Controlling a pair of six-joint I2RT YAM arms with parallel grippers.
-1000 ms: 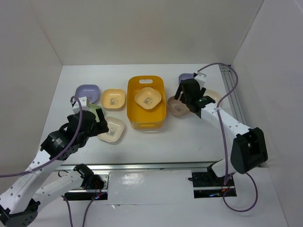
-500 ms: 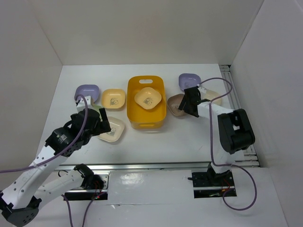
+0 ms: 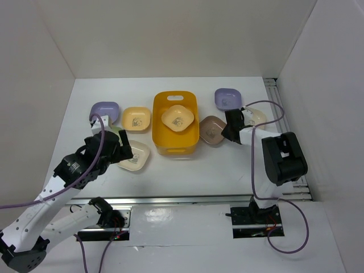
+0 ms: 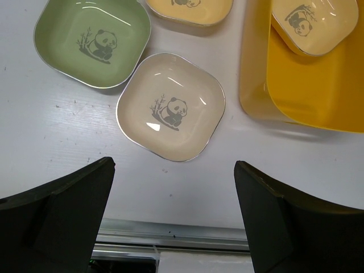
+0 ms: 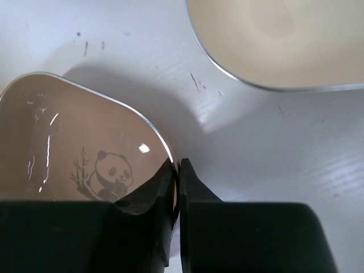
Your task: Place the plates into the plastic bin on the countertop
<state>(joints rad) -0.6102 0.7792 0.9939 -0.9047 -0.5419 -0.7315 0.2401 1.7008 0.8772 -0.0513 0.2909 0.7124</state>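
Overhead, the plastic bin point(image 3: 157, 125) sits in the middle of the desk point(image 3: 199, 170) with one pale plate point(image 3: 178, 118) lying in it. The other plates lie scattered on the white surface to either side. The right claw point(image 3: 227, 132) reaches low to the brown-mauve plate point(image 3: 211, 129), which lies just beside the bin's right wall, so only a short carry is needed. The left claw point(image 3: 118, 149) hovers at the near left over the cream plate point(image 3: 135, 156), probably so that the two arms do not crowd the bin at once. From the left wrist, that claw's fingers stand wide apart with nothing between them. The cream plate point(image 4: 170, 106) lies flat on the desk just beyond, roughly centred in the gap and well lined up for a later pick. The green plate point(image 4: 92, 42) lies close beside it, and the bin's wall point(image 4: 256, 85) rises to the right. From the right wrist, the right claw point(image 5: 176, 170) is pinched nearly closed on the near corner of the brown-mauve plate point(image 5: 68, 142), one finger inside the rim and one outside. That thin raised edge is likely the only purchase so shallow a dish offers. Whether the plate has left the desk cannot be told. A second cream plate point(image 5: 273, 40) lies near but apart from it, so a straight lift should clear it.
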